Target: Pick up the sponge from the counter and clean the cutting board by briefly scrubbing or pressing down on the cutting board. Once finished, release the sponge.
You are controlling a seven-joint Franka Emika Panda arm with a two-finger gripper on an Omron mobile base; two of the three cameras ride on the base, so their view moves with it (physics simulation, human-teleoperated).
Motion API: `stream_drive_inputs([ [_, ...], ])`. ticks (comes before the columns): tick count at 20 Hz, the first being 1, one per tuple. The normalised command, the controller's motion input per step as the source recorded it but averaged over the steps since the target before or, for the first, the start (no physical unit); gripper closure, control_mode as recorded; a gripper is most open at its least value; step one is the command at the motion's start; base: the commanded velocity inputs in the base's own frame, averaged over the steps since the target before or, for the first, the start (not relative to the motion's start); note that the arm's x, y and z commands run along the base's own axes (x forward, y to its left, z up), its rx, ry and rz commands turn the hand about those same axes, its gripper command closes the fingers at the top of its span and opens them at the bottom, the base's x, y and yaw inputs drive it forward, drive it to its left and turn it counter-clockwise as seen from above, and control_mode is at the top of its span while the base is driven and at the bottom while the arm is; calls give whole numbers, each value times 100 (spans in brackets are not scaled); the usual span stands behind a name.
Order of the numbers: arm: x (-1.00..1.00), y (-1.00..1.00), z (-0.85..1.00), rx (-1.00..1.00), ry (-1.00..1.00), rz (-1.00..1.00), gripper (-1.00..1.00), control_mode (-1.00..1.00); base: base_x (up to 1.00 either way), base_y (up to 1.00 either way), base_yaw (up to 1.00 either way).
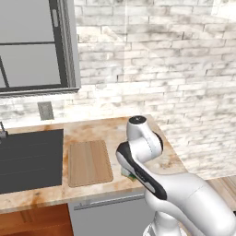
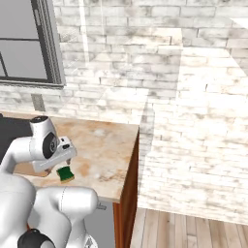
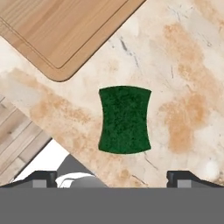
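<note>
Sponge, small green-topped block point(image 3: 125, 119), flat on mottled beige stone worktop point(image 3: 183, 65), just off light wooden cutting board's point(image 3: 61, 26) corner | gripper point(image 3: 112, 177) spread wide, empty, hovering above | lined up for grab

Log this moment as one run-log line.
phase: approach | tool: open, above sponge, no contact | sponge: on counter, beside board, not on it | board: bare
</note>
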Motion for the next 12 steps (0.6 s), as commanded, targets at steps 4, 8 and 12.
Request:
stream_drive_inputs([
  [4, 23, 0, -26, 0, 0, 1, -100, -100, 0, 0, 0],
  [8, 21, 1, -27, 0, 0, 1, -100, -100, 0, 0, 0],
  [12, 11, 6, -27, 0, 0, 1, -100, -100, 0, 0, 0],
])
